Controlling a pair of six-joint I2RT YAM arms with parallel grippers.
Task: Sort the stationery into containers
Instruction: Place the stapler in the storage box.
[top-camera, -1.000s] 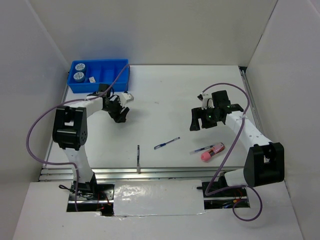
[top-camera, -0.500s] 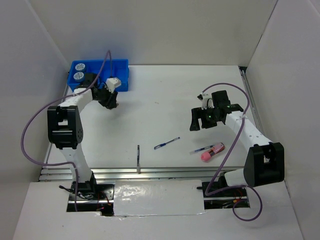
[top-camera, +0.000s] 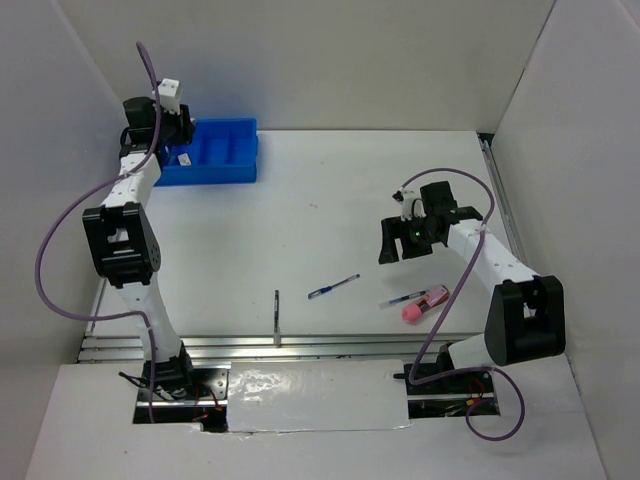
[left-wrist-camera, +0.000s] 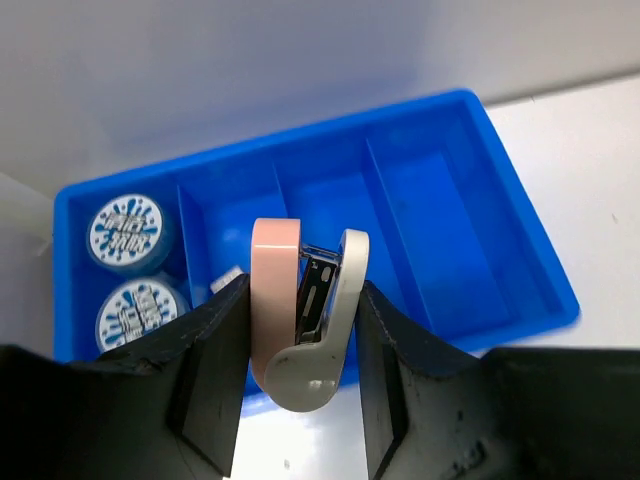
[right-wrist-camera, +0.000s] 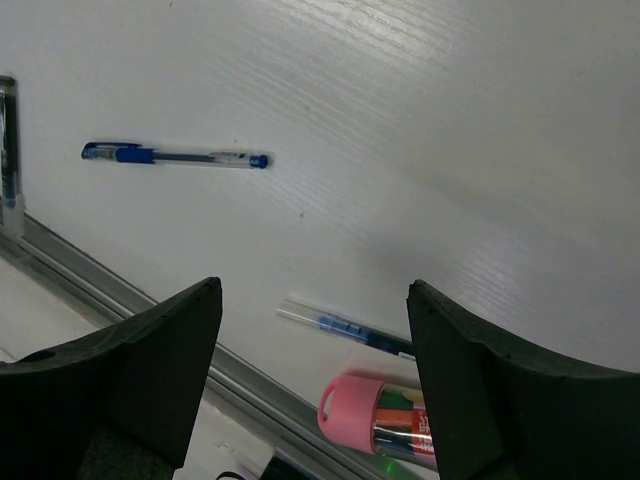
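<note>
My left gripper (top-camera: 165, 122) is raised over the left end of the bright blue tray (top-camera: 228, 165) and is shut on a small pink and white item (left-wrist-camera: 300, 310) with a metal insert, like a mini stapler. In the left wrist view the tray (left-wrist-camera: 470, 200) has two blue tape rolls (left-wrist-camera: 125, 232) in its left compartment and a small white eraser (left-wrist-camera: 228, 279) beside them. My right gripper (top-camera: 405, 240) is open and empty above the table. Below it lie a blue pen (right-wrist-camera: 175, 156), a second pen (right-wrist-camera: 345, 328) and a pink tube (right-wrist-camera: 385, 420).
A thin dark stick (top-camera: 277, 315) lies near the front rail (top-camera: 320, 343). The first pen (top-camera: 333, 287), the second pen (top-camera: 405, 298) and the pink tube (top-camera: 425, 305) lie in the front middle and right. White walls stand close behind the tray and on both sides.
My left arm has swung back and up from the table to above the tray's left end, carrying the pink and white item. My right arm has barely moved.
</note>
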